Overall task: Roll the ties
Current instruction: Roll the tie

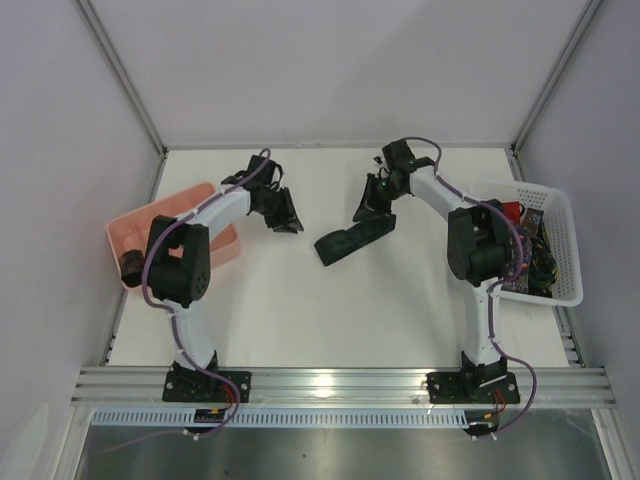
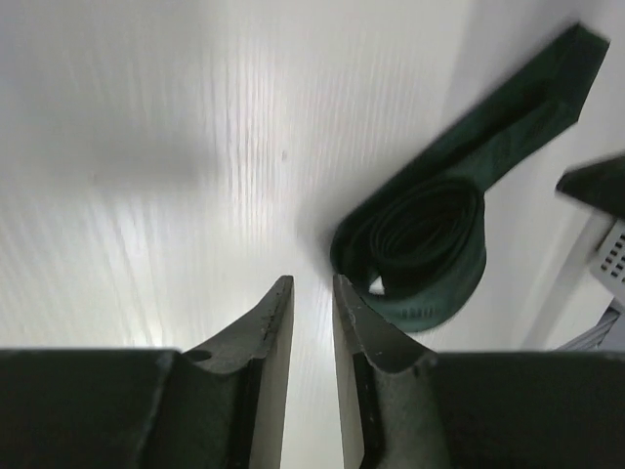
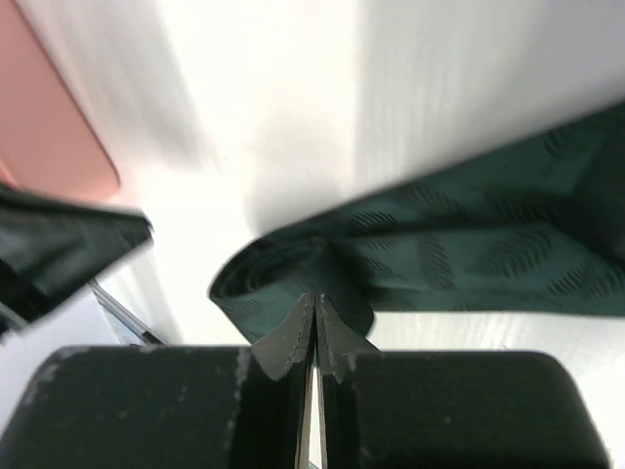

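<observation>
While the right arm's fingers (image 3: 313, 301) are pressed together with barely a slit between them, their tips sit at the edge of the dark green tie's (image 3: 459, 264) coiled end; whether they pinch any fabric, I cannot tell. The left arm's fingers (image 2: 312, 280) stand a narrow gap apart, gripping nothing, just beside that coil and apart from it. The tie lies in the middle of the white surface (image 1: 330, 320), one end wound into a loose roll, the leaf-patterned rest stretched flat toward the right arm. A pink tray (image 1: 150, 215) lies at the left edge with a small dark roll (image 1: 131, 266) at its near corner. A white lattice basket (image 1: 563, 240) at the right edge holds dark and red fabric. Pale walls close in three sides, and a metal rail runs along the near edge.
</observation>
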You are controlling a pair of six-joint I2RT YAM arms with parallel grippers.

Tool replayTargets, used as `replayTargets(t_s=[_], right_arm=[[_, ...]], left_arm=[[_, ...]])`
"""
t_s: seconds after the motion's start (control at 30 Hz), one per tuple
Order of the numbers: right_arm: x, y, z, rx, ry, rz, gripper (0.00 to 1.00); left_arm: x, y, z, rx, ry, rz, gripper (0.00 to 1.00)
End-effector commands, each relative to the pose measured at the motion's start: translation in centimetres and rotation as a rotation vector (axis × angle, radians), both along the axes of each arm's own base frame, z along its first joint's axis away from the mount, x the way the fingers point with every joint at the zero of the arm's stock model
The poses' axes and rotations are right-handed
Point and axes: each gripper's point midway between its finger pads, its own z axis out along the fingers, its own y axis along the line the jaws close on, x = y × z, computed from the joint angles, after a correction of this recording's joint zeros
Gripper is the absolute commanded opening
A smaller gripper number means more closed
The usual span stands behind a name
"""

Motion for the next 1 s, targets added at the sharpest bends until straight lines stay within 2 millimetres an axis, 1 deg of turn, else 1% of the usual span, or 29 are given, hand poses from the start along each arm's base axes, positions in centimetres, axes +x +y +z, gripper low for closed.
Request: replayTargets(t_s=[0.0, 0.03, 0.07, 0.1, 0.13, 0.17, 0.2, 0.3, 0.37, 0.47, 0.53, 0.57, 0.67, 0.7, 0.77, 0.83, 0.9, 0.97], right_arm=[[0.1, 0.7, -0.8, 0.007, 0.043, 0.051, 0.06], [0.3, 0.9, -0.7, 0.009, 0.042, 0.053, 0.06], [0.6, 1.1, -0.4, 0.012, 0.032, 0.055, 0.06], [0.6, 1.6, -0.4, 0.023, 0.035, 0.062, 0.06], [0.7, 1.7, -0.8, 0.025, 0.049, 0.059, 0.06], [0.8, 2.0, -0.5, 0.026, 0.046, 0.064, 0.06], [0.9, 2.0, -0.7, 0.016, 0.047, 0.062, 0.06], [0.4, 2.1, -1.4, -0.009, 0.074, 0.066, 0.05], [0.1, 2.2, -1.7, -0.016, 0.086, 0.064, 0.05], [-0.5, 2.8, -2.2, -0.014, 0.098, 0.076, 0.05], [-0.8, 3.2, -2.7, -0.021, 0.106, 0.084, 0.05], [-1.2, 3.7, -2.7, -0.017, 0.112, 0.097, 0.05], [-2.0, 4.7, -3.3, -0.004, 0.146, 0.106, 0.05], [-2.5, 5.4, -3.6, 0.002, 0.164, 0.113, 0.04], [-2.9, 6.0, -3.6, 0.011, 0.166, 0.120, 0.04], [-3.4, 7.1, -3.1, 0.033, 0.165, 0.133, 0.04], [-3.7, 7.7, -3.1, 0.042, 0.169, 0.137, 0.04], [-3.7, 7.9, -3.0, 0.045, 0.166, 0.139, 0.04]], left_arm=[[-3.8, 0.8, 1.7, 0.001, 0.026, 0.006, 0.27], [-5.2, 1.1, 0.6, 0.001, 0.070, 0.008, 0.27], [-6.0, 0.9, 0.5, -0.016, 0.084, 0.007, 0.26], [-6.5, 0.2, 1.0, -0.058, 0.083, -0.003, 0.26], [-7.5, 0.1, 0.4, -0.073, 0.109, -0.004, 0.26], [-7.5, -0.3, 0.4, -0.093, 0.106, -0.003, 0.26], [-8.1, -1.0, 0.2, -0.123, 0.132, -0.011, 0.25], [-8.2, -2.4, -0.1, -0.138, 0.138, -0.029, 0.25], [-8.0, -3.5, 0.3, -0.160, 0.129, -0.047, 0.24], [-7.5, -4.3, -0.1, -0.171, 0.125, -0.047, 0.24], [-7.3, -4.3, -0.6, -0.161, 0.139, -0.040, 0.24], [-7.3, -4.3, -1.1, -0.156, 0.149, -0.040, 0.24], [-7.4, -4.2, -1.7, -0.149, 0.160, -0.041, 0.24], [-7.4, -4.2, -1.9, -0.147, 0.164, -0.040, 0.24], [-7.5, -3.9, -2.1, -0.130, 0.166, -0.040, 0.23], [-7.9, -3.4, -2.4, -0.103, 0.174, -0.036, 0.23], [-8.3, -2.8, -2.4, -0.074, 0.167, -0.033, 0.22], [-9.4, -2.0, -2.8, -0.047, 0.184, -0.033, 0.22]])
